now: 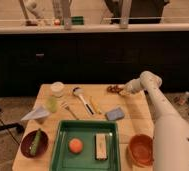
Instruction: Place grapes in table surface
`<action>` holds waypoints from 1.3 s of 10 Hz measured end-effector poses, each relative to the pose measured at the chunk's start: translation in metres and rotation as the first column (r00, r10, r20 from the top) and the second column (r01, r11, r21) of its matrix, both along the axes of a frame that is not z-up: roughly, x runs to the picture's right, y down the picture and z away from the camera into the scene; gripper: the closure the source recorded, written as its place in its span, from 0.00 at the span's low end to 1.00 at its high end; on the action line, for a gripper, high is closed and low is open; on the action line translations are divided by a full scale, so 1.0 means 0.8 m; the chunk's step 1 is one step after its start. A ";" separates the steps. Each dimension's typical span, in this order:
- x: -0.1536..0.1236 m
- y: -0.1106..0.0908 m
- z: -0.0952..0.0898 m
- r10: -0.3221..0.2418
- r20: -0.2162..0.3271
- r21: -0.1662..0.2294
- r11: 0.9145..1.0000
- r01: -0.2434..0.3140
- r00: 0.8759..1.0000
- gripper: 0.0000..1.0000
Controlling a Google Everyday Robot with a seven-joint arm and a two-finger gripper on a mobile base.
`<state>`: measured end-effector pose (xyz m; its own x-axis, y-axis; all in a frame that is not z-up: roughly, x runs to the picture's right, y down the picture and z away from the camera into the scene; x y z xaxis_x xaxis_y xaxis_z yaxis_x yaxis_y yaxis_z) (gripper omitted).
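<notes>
there, at the far right edge of the bench (pixel 134 120), found the grapes (pixel 113 89), a small dark bunch, well beyond the blue-grey sponge (pixel 115 114) and the green tray (pixel 85 123). found the end effector (pixel 124 90) just to the right of the bunch, at about bench height, touching it or very nearly so; could not tell which. could not make out the end effector's opening either, nor any sure hold on the grapes. judged the long axis of the bunch to run roughly left to right along the far edge, in line with the end effector and pointing away from it toward the bench's left side. only one arm to speak of, reaching in from the near right. judged the grapes to be low over the slats or resting on them, with the grasp under way. for the coming move, reckoned on that side-by-side relation: finish closing, then lift the bunch, without nudging it off the edge close behind.
</notes>
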<state>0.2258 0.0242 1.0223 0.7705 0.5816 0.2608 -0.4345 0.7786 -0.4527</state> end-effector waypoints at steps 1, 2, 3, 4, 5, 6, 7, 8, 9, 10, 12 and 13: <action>0.000 0.002 -0.003 0.001 0.001 0.000 1.000 -0.001 1.000 1.00; 0.000 0.003 -0.005 0.003 0.003 0.000 1.000 -0.003 1.000 1.00; 0.003 0.001 -0.012 0.007 0.004 0.009 1.000 -0.007 1.000 1.00; 0.006 -0.005 -0.020 0.015 0.006 0.023 1.000 -0.015 1.000 1.00; 0.009 -0.011 -0.029 0.021 0.008 0.037 0.999 -0.022 1.000 1.00; 0.010 -0.018 -0.037 0.028 0.012 0.053 0.998 -0.029 1.000 1.00; 0.009 -0.029 -0.050 0.034 0.021 0.079 0.996 -0.036 0.999 1.00; 0.009 -0.038 -0.059 0.038 0.029 0.098 0.994 -0.040 0.999 1.00; 0.006 -0.050 -0.070 0.040 0.040 0.124 0.991 -0.044 0.998 1.00; 0.002 -0.066 -0.084 0.038 0.053 0.156 0.987 -0.046 0.998 1.00; -0.005 -0.088 -0.103 0.032 0.068 0.203 0.978 -0.046 0.997 1.00; -0.008 -0.099 -0.113 0.029 0.076 0.232 0.972 -0.046 0.997 1.00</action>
<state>0.2190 -0.0549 0.9319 0.7235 0.5263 0.4468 -0.4386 0.8502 -0.2913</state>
